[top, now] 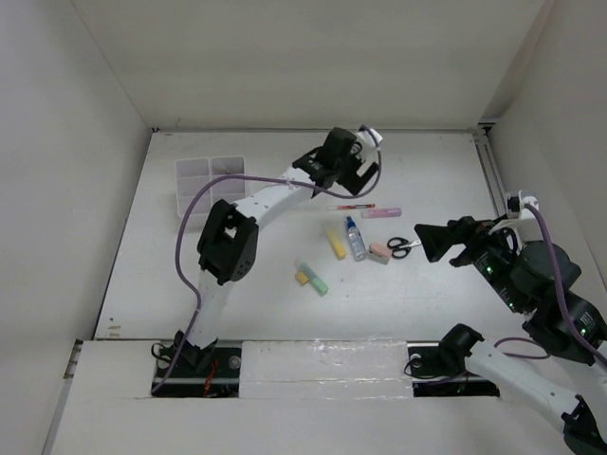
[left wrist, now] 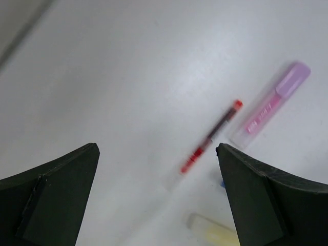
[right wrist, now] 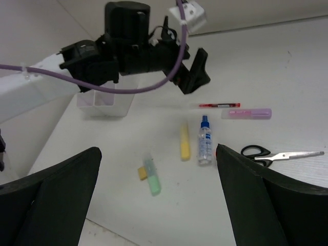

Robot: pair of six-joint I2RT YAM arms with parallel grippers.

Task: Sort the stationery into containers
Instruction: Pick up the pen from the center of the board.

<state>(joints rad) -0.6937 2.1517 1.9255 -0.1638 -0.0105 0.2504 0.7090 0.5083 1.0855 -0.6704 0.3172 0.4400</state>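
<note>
Stationery (top: 336, 243) lies loose mid-table, none that I can see in the white tray (top: 207, 180) far left, so scissors (top: 403, 246), highlighters (top: 381, 213), bottle (top: 355, 239), red pen (top: 353, 207) and erasers (top: 379, 252) are all left to sort, left gripper (left wrist: 158, 148) and right gripper (right wrist: 158, 151) both gaping empty

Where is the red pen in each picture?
Top external: the red pen lies a little above and right of the middle.
Left wrist: the red pen slants right of the middle.
Right wrist: the red pen lies level, right of the middle.
Landmark: the pink highlighter lies right beside it in every view.
</note>
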